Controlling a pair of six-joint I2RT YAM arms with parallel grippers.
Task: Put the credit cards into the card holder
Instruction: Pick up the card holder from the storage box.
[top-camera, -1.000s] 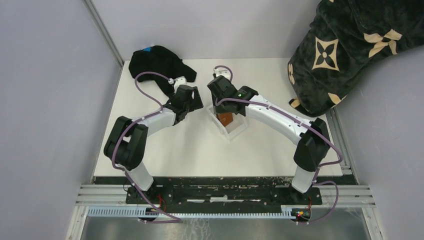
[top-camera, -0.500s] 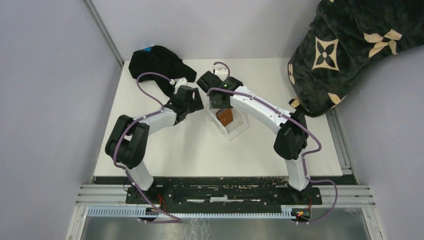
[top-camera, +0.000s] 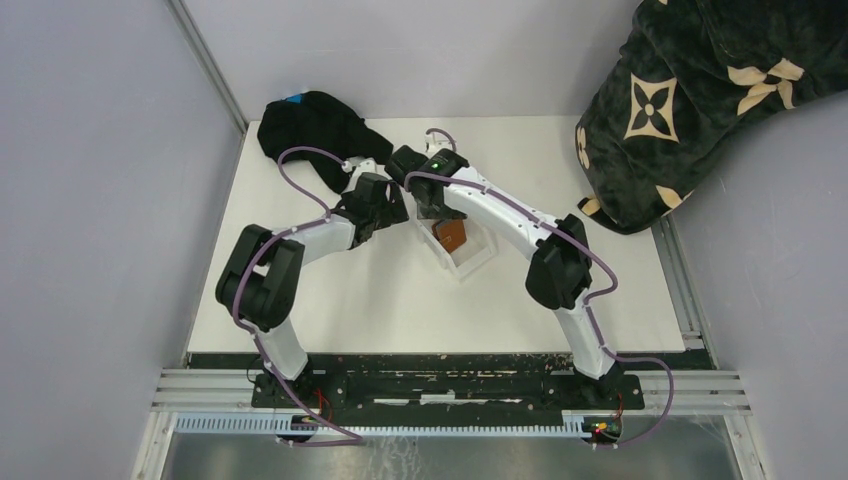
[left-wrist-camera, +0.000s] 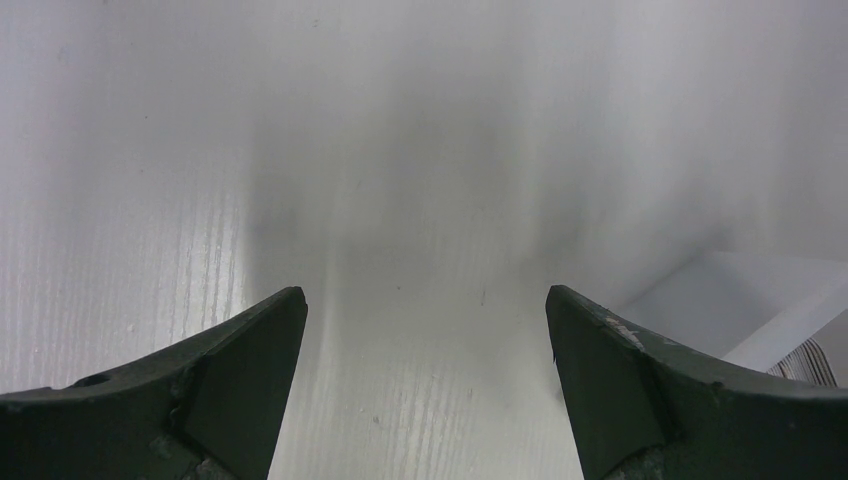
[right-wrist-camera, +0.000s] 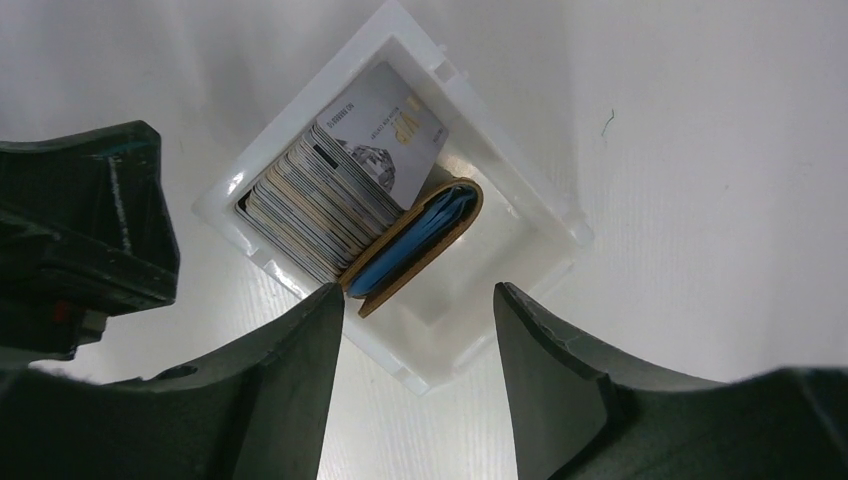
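**Orientation.** In the right wrist view you see the credit cards (right-wrist-camera: 315, 215) packed on edge. Their long edges run on a diagonal from lower left to upper right, parallel to the short walls of the tray (right-wrist-camera: 500, 255). One greyish card (right-wrist-camera: 385, 135) leans on top of the stack with its printed face turned up. Just right of the stack and touching it, the card holder (right-wrist-camera: 420, 245) stands on edge along the same diagonal. It is slightly parted, so blue lining shows between its brown covers.

**Container.** The pale plastic tray holds both things. The cards fill its left part, the card holder sits beside them, and the right part shows bare floor. From the top view the tray sits on the white table (top-camera: 330, 300).

**Arms.**
- Well left of the tray, at the table's far corner, lies a black cloth (top-camera: 315, 125).
- The left arm (top-camera: 300, 240) bends at the elbow and reaches toward the tray's left side.
- The left gripper (left-wrist-camera: 425, 300) hangs over bare table just left of the tray, with a tray corner at the right edge of its own view. Its fingers are spread wide with nothing between them.
- The right gripper (right-wrist-camera: 418, 300) points down directly above the tray. Its fingers are well apart and grip nothing, and the near end of the card holder shows in the gap.
- The right arm (top-camera: 500, 215) comes in from the tray's right with its elbow raised.
- Well right of the tray hangs a dark patterned blanket (top-camera: 700, 90).
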